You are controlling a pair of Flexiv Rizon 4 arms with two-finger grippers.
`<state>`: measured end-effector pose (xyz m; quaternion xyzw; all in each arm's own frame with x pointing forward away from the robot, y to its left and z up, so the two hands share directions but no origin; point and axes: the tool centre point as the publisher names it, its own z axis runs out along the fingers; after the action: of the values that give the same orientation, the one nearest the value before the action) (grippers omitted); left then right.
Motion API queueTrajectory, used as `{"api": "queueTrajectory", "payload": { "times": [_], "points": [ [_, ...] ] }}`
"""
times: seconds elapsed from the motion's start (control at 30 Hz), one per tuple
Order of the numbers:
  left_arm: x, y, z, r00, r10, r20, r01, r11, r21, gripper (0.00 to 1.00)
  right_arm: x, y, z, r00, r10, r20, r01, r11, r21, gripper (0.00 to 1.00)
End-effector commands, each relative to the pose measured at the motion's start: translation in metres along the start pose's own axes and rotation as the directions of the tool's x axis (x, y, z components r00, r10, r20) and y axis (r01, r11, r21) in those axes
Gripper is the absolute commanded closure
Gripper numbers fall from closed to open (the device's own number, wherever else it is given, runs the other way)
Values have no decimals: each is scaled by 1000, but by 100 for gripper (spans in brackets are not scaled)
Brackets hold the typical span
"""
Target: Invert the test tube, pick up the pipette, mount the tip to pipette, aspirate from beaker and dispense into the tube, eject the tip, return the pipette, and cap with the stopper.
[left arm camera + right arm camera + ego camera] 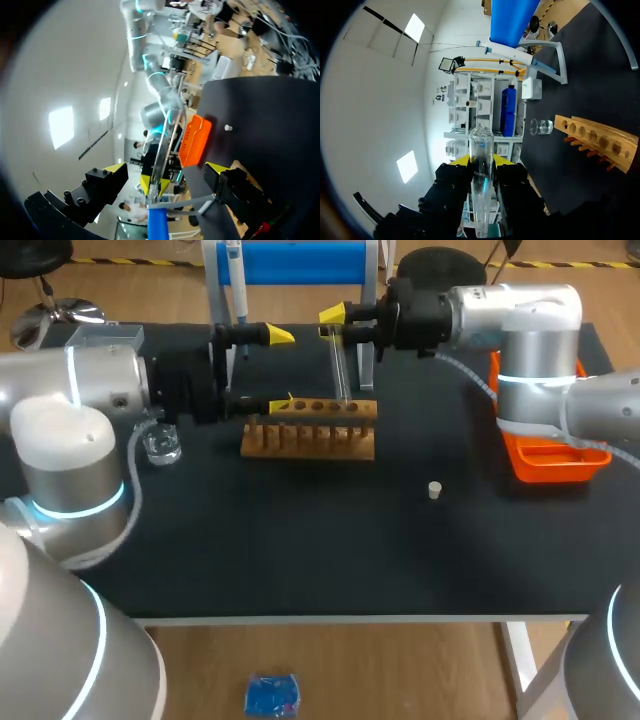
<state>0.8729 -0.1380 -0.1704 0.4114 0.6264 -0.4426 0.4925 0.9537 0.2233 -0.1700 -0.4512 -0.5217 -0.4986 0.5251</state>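
Two arms are facing each other across the black tabletop (300, 560), just behind the long wooden tube rack (308, 430). The right claw (481, 161) is clenching the clear glass test tube (340, 365) about level, well above the rack, likely for the flip. The left claw (280, 370) is hovering released, fingers spread, just short of the tube, perhaps readying a handover. The small white stopper (434, 490) is sitting well apart, presumably waiting for capping.

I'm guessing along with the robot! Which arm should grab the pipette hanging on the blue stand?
Probably the left. The left gripper is open, empty and right beside the pipette on the stand. The right gripper is shut on the test tube, so it is busy.
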Motion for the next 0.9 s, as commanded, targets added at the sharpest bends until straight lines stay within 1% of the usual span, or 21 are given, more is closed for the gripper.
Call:
{"api": "queueTrajectory", "payload": {
  "times": [0.03, 0.07, 0.17, 0.27, 0.33, 0.47, 0.53, 0.6, 0.63, 0.67, 0.73, 0.77, 0.8, 0.87, 0.9],
  "points": [
    [0, 5, 6, 817, 538, -208, -480, 834, 273, 0, 0, 0, 0, 1000, -1, 1, 1, 1000, 0, 100],
    [0, 4, 8, 802, 554, -222, -501, 827, 255, 0, 0, 0, 0, 1000, -1, 1, 1, 1000, 0, 100],
    [-3, 2, 11, 776, 588, -227, -551, 808, 208, 0, 0, 0, 0, 1000, -1, 1, 1, 1000, 0, 100],
    [-5, 1, 15, 751, 610, -252, -580, 792, 190, 0, 0, 0, 0, 1000, -1, 1, 1, 1000, 0, 100],
    [-4, -1, 18, 745, 626, -232, -597, 780, 189, 0, 0, 0, 0, 1000, -1, 1, 1, 1000, 0, 100],
    [-3, -1, 19, 744, 638, -198, -616, 770, 166, 0, 0, 0, 0, 1000, -1, 1, 1, 1000, 0, 100],
    [-2, -1, 20, 751, 633, -187, -614, 774, 156, 0, 0, 0, 0, 1000, -1, 1, 1, 1000, 0, 100],
    [-1, 1, 20, 769, 613, -183, -597, 790, 138, 0, 0, 0, 0, 1000, -1, 1, 1, 1000, 0, 100],
    [-1, 2, 20, 784, 596, -175, -582, 803, 129, 0, 0, 0, 0, 1000, -1, 1, 1, 1000, 0, 100],
    [-1, 2, 20, 807, 570, -152, -559, 822, 113, 0, 0, 0, 0, 1000, -1, 1, 1, 1000, 0, 100],
    [-1, 4, 20, 845, 508, -166, -501, 861, 82, 0, 0, 0, 0, 1000, -1, 1, 1, 1000, 0, 100],
    [0, 3, 21, 866, 483, -131, -479, 875, 67, 0, 0, 0, 0, 1000, -1, 1, 1, 1000, 0, 100],
    [0, 2, 21, 878, 460, -130, -458, 888, 52, 0, 0, 0, 0, 1000, -1, 1, 1, 1000, 0, 100],
    [2, -1, 23, 889, 444, -116, -441, 896, 51, 0, 0, 0, 0, 1000, -1, 1, 1, 1000, 0, 100],
    [2, -3, 25, 893, 432, -129, -430, 902, 42, 0, 0, 0, 0, 1000, -1, 1, 1, 1000, 0, 100]
  ]
}}
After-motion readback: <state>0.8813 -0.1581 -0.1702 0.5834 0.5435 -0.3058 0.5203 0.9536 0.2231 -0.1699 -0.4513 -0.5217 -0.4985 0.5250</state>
